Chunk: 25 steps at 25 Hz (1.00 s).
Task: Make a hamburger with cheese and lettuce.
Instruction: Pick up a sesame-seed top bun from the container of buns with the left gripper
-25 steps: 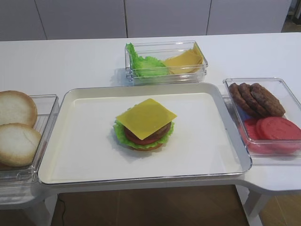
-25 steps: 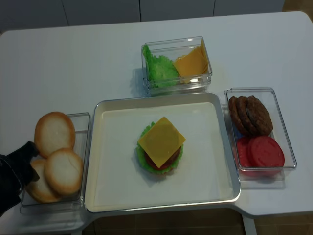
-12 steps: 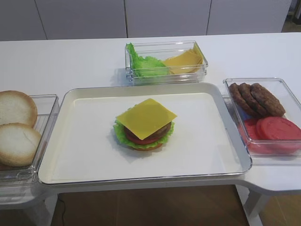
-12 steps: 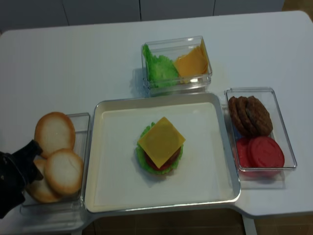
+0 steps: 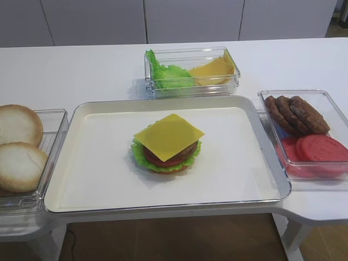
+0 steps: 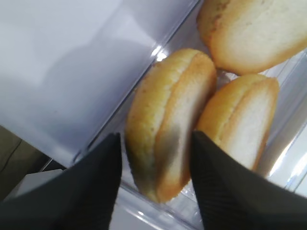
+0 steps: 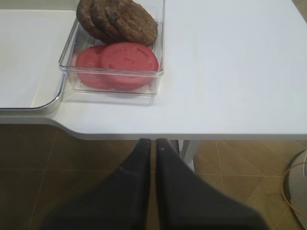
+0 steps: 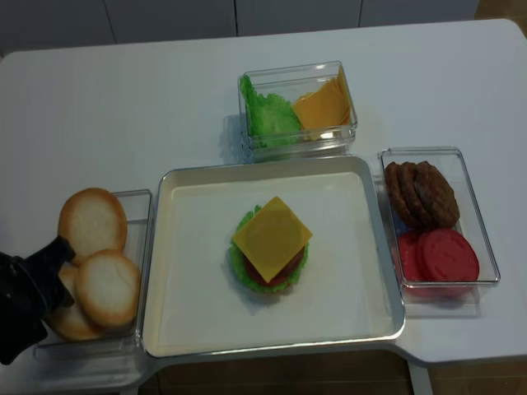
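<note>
The hamburger (image 5: 166, 151) (image 8: 269, 251) stands in the middle of the cream tray (image 5: 239, 179) (image 8: 354, 300), a tan base at the bottom and no top bun. The cheese (image 5: 169, 136) (image 8: 272, 237) lies on top with its corners sticking out. The lettuce (image 5: 137, 155) (image 8: 237, 265) frills out beneath the tomato and patty. My left gripper (image 8: 48, 276) (image 6: 156, 139) is open in the bun bin, its jaws either side of a pale bun half (image 6: 168, 120) standing on edge. My right gripper (image 7: 154, 141) is shut and empty over the floor, out past the table's front edge.
A clear bin (image 5: 54, 157) (image 8: 142, 247) at left holds pale bun halves (image 8: 92, 224). A back bin (image 5: 190, 73) (image 8: 296, 107) holds loose lettuce leaves and cheese slices. A right bin (image 5: 304, 130) (image 8: 432, 222) (image 7: 115, 48) holds brown patties and red tomato slices.
My left gripper has crept a little further forward into the bun bin. The hamburger and the bins have not moved.
</note>
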Motion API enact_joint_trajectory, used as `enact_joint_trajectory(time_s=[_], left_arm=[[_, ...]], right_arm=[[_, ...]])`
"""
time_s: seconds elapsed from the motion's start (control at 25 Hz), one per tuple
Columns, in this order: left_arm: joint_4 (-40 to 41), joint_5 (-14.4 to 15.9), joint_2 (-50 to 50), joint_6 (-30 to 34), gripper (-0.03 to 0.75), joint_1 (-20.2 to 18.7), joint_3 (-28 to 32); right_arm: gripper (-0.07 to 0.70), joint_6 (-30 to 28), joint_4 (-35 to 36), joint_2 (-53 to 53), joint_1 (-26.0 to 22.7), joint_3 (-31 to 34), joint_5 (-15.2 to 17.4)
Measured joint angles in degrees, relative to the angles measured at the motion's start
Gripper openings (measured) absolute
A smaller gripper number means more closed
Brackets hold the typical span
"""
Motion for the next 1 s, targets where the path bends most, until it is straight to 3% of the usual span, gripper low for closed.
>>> enact_joint_trajectory(time_s=[0.52, 1.0], left_arm=[[2.14, 0.00, 0.06, 1.63, 0.123, 0.00, 0.00], [5.36, -1.06, 0.19, 3.53, 0.103, 0.00, 0.00]], right_arm=[[0.027, 0.00, 0.00, 0.00, 0.00, 0.00, 0.00], [0.027, 0.00, 0.00, 0.00, 0.00, 0.00, 0.00]])
